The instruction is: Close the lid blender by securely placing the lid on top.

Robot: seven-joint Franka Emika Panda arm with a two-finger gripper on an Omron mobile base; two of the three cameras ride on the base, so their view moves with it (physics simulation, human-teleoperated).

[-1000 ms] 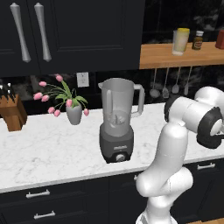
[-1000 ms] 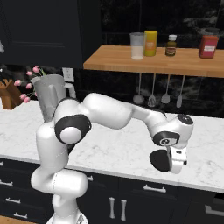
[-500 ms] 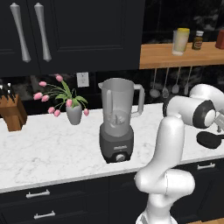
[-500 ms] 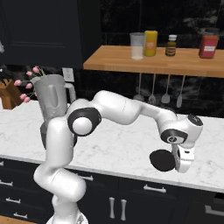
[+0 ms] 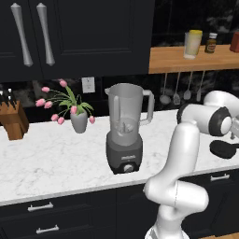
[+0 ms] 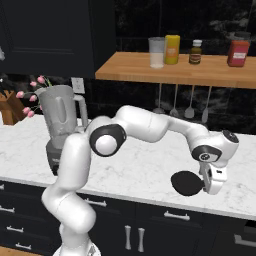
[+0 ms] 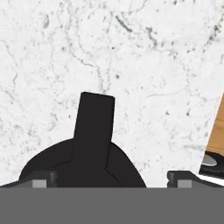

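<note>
The gripper (image 6: pixel 209 186), fingers spread wide in the hand view with one tip over the lid (image 6: pixel 187 183), hangs at the counter's (image 6: pixel 150 170) front right edge, far from the blender (image 5: pixel 126 128), so an off-centre pinch could knock the lid off.

A white marble counter (image 5: pixel 51 158) is seen above dark drawers. The blender (image 5: pixel 125 128) is stood near its front edge, with a vase of pink tulips (image 5: pixel 78 119) behind it to the left and a wooden knife block (image 5: pixel 11 120) at the far left. The lid (image 6: pixel 186 182) is laid by the front edge, well apart from the blender.
</note>
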